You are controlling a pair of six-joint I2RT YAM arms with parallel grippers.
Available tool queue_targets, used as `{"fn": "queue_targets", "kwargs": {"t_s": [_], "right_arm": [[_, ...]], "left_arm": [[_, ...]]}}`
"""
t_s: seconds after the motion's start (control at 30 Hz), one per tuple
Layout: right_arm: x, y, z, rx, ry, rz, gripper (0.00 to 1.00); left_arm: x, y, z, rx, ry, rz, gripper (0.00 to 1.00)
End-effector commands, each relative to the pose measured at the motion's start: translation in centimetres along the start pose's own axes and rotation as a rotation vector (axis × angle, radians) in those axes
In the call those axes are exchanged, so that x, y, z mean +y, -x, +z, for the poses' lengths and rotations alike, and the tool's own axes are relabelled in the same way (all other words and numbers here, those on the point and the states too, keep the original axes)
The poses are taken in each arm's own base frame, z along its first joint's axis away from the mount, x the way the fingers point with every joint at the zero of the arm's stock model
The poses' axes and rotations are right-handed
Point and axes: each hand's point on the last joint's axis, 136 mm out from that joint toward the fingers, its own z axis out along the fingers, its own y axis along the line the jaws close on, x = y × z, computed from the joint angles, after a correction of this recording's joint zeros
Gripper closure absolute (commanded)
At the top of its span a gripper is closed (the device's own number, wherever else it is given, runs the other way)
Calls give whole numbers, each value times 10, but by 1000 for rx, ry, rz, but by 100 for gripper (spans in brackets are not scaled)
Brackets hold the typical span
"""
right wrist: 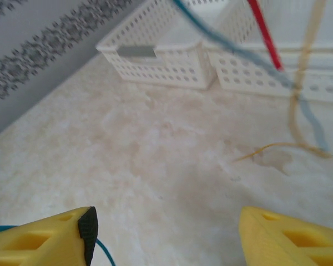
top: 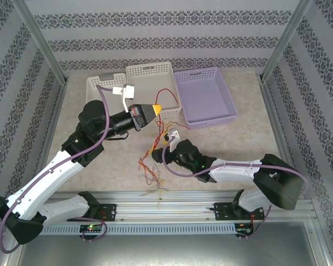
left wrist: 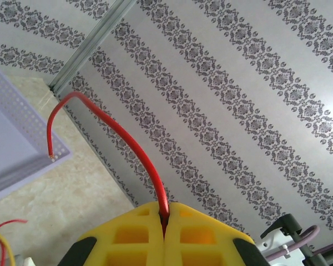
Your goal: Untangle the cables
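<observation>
The white-and-black left arm [top: 55,172] rises from its base and bends toward the middle, with its wrist pointing right. Its yellow two-finger left gripper [left wrist: 164,233] is pressed together on a thin red cable [left wrist: 125,141]. The white-and-black right arm [top: 238,169] folds its elbow out to the right and stretches low leftward, and the fingers of its yellow right gripper [right wrist: 166,221] stand well apart.

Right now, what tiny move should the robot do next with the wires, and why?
Probably close the right gripper on the blue cable, which runs just inside its open jaws. The left gripper is pinching the red cable and holding it up in the air, so gripping the blue one should let the two be pulled apart.
</observation>
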Motion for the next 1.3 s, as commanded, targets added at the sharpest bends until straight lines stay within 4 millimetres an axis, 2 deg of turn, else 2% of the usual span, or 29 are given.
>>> {"fn": "queue_targets", "kwargs": {"t_s": [0.0, 0.13, 0.33, 0.43, 0.53, 0.57, 0.6, 0.7, 0.77, 0.9, 1.03, 1.17, 1.27], "right_arm": [[17, 17, -17, -95, 88, -11, 32], [10, 16, -44, -96, 69, -28, 31], [-22, 14, -92, -95, -18, 17, 28], [-20, 19, -110, -106, 24, 35, 25], [-7, 21, -119, -86, 85, 26, 21], [-10, 16, -119, -61, 73, 24, 20], [-9, 26, -121, -73, 58, 25, 20], [-22, 35, -128, -103, -26, 51, 20], [-38, 42, -135, -150, -112, 92, 19], [-18, 45, -133, -129, -10, 79, 18], [11, 35, -116, -19, 128, 63, 17], [34, 30, -98, 38, 193, 7, 16], [41, 28, -85, 79, 187, -40, 16]], "left_arm": [[-18, 13, -9, -64, -44, 41, 100], [-8, 10, -10, -63, 6, 63, 100], [8, 17, -11, -101, 100, 111, 100], [14, 18, -5, -100, 113, 118, 100], [20, 17, 3, -96, 126, 114, 100], [22, 17, 4, -96, 132, 115, 100], [25, 16, 6, -92, 144, 115, 100], [36, 16, 8, -97, 185, 119, 100], [42, 14, 8, -96, 207, 118, 100], [54, 10, 11, -97, 244, 109, 100], [60, 11, 14, -101, 262, 102, 100], [61, 13, 17, -103, 268, 99, 100], [62, 13, 18, -103, 272, 98, 100]]}}
